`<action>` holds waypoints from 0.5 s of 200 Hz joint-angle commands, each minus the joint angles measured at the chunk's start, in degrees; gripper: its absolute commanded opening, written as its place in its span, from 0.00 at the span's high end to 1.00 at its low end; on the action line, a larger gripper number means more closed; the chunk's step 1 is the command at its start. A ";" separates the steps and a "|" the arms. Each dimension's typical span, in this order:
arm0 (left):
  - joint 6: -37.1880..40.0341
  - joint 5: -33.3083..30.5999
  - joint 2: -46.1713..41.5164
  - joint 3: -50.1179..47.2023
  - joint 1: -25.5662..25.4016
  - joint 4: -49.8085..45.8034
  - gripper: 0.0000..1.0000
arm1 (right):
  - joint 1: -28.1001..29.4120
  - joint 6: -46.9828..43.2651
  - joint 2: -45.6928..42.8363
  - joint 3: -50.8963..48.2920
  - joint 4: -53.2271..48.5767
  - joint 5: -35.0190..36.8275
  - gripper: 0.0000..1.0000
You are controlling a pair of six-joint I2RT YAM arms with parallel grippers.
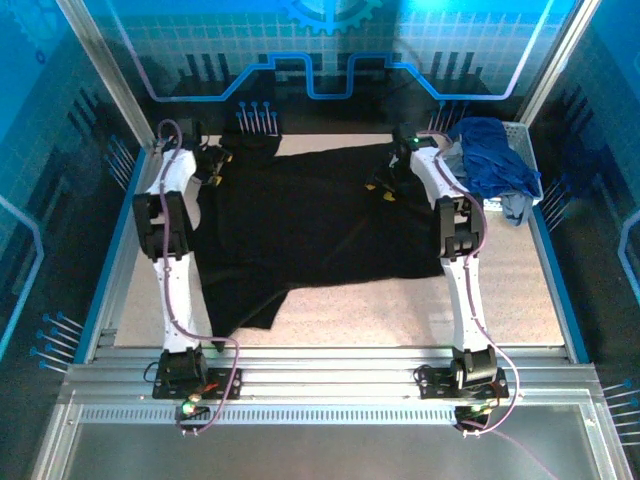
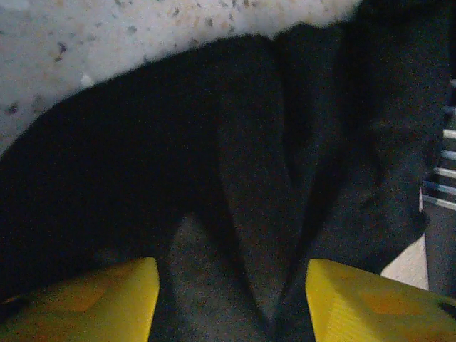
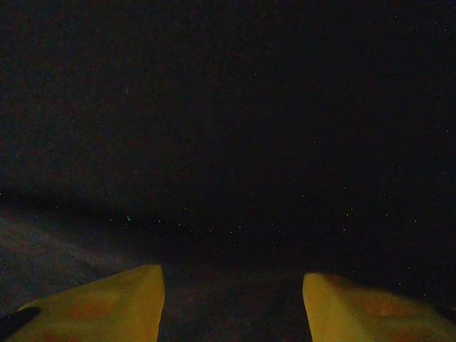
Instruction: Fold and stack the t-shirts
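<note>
The large black t-shirt [image 1: 310, 230] lies spread across the middle of the counter [image 1: 510, 290], print side not showing, with one sleeve or corner trailing toward the near left edge. The left hand [image 1: 218, 160] sits at the shirt's far left corner. In the left wrist view, its yellow fingers [image 2: 100, 299] stand apart over rumpled black cloth [image 2: 142, 157], with nothing pinched between them and speckled counter [image 2: 85, 43] beyond. The right hand [image 1: 383, 187] is low over the shirt's far right part. In the right wrist view, its fingers [image 3: 370, 310] are also spread, with dark fabric [image 3: 228, 128] under and ahead of them and no fold caught between. At the far right corner, a white mesh basket [image 1: 525, 140] holds a bunched royal blue shirt [image 1: 490, 155], and a pale grey-blue shirt [image 1: 515, 207] hangs at its near side
</note>
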 commanded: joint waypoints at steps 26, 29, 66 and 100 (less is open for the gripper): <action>-4.01 -5.43 -36.99 -37.34 -4.07 -10.18 0.53 | 0.33 2.95 -28.09 -25.81 8.22 4.85 0.45; -5.14 -5.61 -39.77 -40.20 -4.64 -10.38 0.54 | 0.40 3.47 -30.02 -28.04 8.70 5.23 0.45; -13.32 -6.95 -68.70 -73.16 -10.98 -22.26 0.68 | 1.84 7.15 -48.67 -53.43 11.75 4.07 0.48; -14.61 -4.61 -77.94 -84.48 -13.04 -23.47 0.63 | 3.44 6.45 -54.74 -66.49 10.73 1.46 0.49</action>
